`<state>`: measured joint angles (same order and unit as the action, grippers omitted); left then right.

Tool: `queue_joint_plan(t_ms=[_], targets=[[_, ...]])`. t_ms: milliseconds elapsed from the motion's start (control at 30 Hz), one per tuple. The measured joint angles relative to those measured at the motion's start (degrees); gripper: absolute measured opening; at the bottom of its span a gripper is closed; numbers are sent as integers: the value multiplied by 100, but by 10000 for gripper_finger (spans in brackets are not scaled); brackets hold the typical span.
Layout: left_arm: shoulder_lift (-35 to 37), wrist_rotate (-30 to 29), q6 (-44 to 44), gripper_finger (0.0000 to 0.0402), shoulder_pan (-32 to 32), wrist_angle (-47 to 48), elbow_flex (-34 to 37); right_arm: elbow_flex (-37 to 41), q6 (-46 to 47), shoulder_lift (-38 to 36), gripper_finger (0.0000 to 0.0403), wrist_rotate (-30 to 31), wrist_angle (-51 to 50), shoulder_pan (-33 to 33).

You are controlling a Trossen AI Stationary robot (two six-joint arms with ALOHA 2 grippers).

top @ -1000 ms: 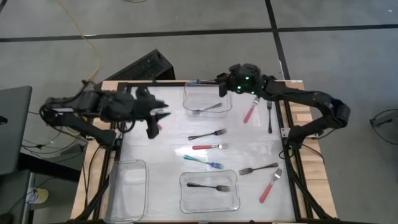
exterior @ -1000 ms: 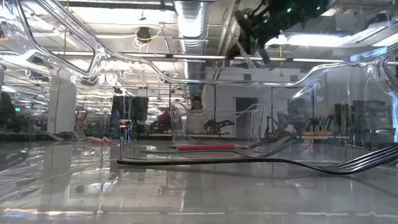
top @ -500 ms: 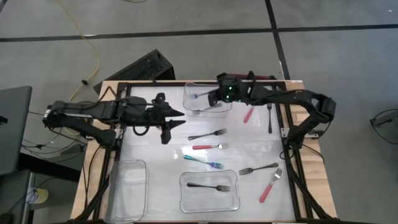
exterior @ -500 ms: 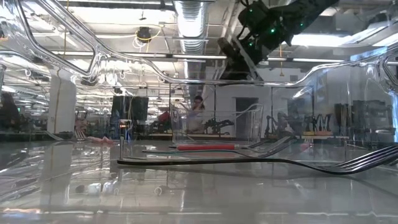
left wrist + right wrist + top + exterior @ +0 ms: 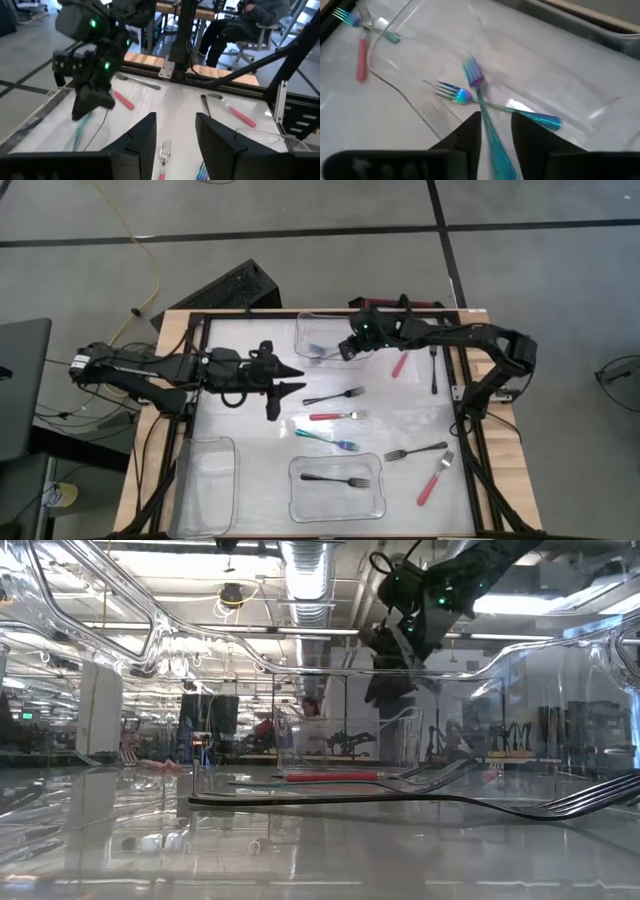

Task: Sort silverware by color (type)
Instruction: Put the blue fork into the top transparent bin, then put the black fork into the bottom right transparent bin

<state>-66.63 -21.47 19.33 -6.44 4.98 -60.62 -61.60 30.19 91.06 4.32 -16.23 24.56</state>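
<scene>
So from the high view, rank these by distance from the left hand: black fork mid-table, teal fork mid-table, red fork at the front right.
1. Black fork, mid-table, just right of the left hand.
2. Teal fork, a little nearer the front.
3. Red fork, far off at the front right edge.
</scene>
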Motion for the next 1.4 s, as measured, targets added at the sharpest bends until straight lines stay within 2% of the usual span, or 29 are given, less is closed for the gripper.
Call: queue_joint_plan(t_ms=[200, 333, 567, 667, 833, 967, 1100, 1267, 1400], targets=[[2, 38, -229, 122, 68, -5, 2, 0, -440, -499, 200, 1, -420, 76], [2, 455, -251, 122, 312, -2, 2, 0, -519, -1020, 228, 4, -996, 109], [-54, 1203, 55, 122, 947, 80, 0, -2, -795, -2089, 228, -130, -2664, -408], [-127, 1245, 369, 122, 1174, -3, -2, -4, -337, -2396, 221, 27, -3557, -664], [-316, 1280, 887, 122, 1303, -205, 0, -2, 330, -2535, 205, 527, -4842, -593], [-388, 1325, 1043, 122, 1201, -461, -3, 29, 239, -2249, 191, 761, -5248, 8], [-386, 1197, 1091, 122, 968, -654, -1, 368, -261, -1878, 178, 573, -5111, 905], [-153, 905, 984, 122, 573, -543, -3, 1185, -392, -1782, 167, 478, -4467, 2142], [109, 894, 730, 122, 284, -387, -3, 1825, -512, -1813, 167, 327, -3907, 2626]])
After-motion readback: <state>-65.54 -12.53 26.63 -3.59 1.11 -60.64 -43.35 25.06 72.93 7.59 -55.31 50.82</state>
